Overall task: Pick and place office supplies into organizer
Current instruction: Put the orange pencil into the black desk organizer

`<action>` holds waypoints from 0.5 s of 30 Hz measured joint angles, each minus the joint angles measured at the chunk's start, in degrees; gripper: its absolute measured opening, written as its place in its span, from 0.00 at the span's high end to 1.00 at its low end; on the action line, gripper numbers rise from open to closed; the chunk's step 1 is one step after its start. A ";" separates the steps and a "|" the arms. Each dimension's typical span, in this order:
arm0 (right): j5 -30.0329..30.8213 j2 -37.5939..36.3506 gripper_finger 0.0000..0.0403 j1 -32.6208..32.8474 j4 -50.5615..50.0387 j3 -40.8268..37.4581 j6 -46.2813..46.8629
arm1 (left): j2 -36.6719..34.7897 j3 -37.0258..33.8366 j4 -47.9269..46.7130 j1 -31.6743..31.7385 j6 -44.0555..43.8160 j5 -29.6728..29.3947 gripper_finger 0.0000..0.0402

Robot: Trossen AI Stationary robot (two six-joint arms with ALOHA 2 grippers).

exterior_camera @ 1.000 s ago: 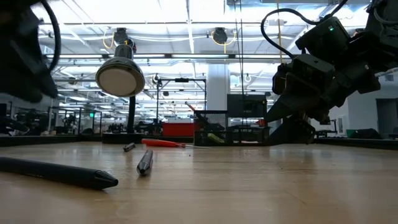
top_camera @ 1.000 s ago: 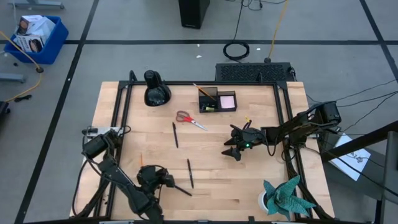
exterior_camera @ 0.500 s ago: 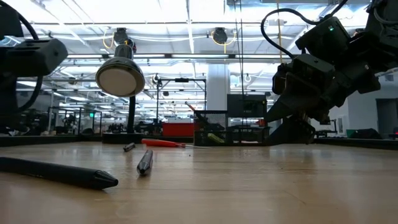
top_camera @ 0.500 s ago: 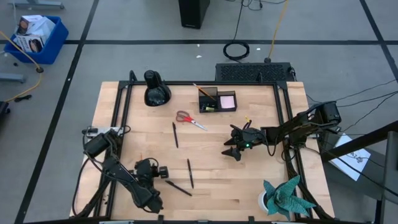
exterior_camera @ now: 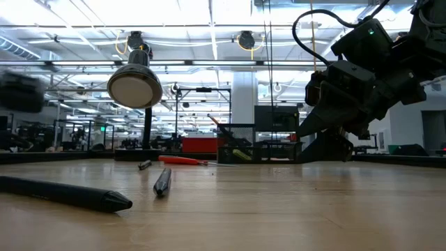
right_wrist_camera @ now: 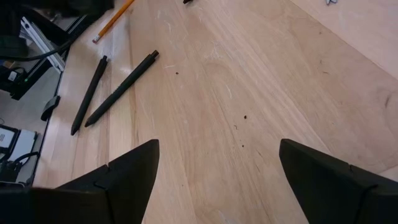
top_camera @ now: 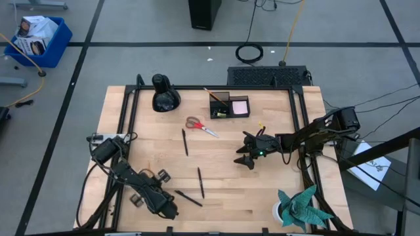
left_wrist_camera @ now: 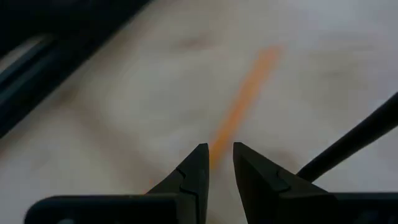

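Note:
My left gripper [top_camera: 149, 187] hangs over the table's near left part. Its fingers [left_wrist_camera: 217, 149] stand a narrow gap apart with nothing between them. Beyond the tips an orange pencil [left_wrist_camera: 242, 109] lies flat on the wood, also seen in the right wrist view [right_wrist_camera: 115, 17]. My right gripper [top_camera: 244, 157] waits wide open above the table's middle right [right_wrist_camera: 217, 146]. Three black pens [top_camera: 185, 141] [top_camera: 200, 182] [top_camera: 188, 198] and red-handled scissors [top_camera: 200, 126] lie flat. The black organizer [top_camera: 223, 105] stands at the far edge, with a pink pad [top_camera: 240, 106] in its tray.
A rounded black bulbous object [top_camera: 164, 95] stands at the far left. A teal paper plant [top_camera: 302, 204] fills the near right corner. Black frame rails [top_camera: 128, 131] run along the table's sides. Bare wood lies between the pens and my right gripper.
My left gripper has shifted toward the table's left edge and sunk a little. It has rolled and swung round at the wrist, away from the nearest pen and toward the pencil. Pens, scissors and pencil lie where they were.

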 joint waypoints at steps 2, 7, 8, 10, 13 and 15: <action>0.00 0.00 0.19 -0.02 0.00 0.00 0.00 | 0.00 1.04 1.38 0.31 -1.96 5.90 0.80; 0.00 0.00 0.19 0.00 0.13 -0.02 -0.01 | -0.20 6.30 -6.21 0.53 3.65 7.32 0.80; 0.00 0.00 0.19 -0.01 0.23 -0.01 0.00 | -0.29 6.99 -7.33 0.51 2.70 7.46 0.80; 0.00 0.00 0.19 -0.01 0.02 0.00 -0.01 | -0.43 7.79 -7.06 0.77 1.32 8.76 0.80; 0.00 0.00 0.19 -0.02 0.16 0.00 0.00 | -0.92 7.83 -5.81 0.84 0.36 9.31 0.80; 0.00 0.00 0.19 -0.01 0.04 -0.02 -0.01 | -0.92 7.50 -4.85 0.31 1.76 7.64 0.80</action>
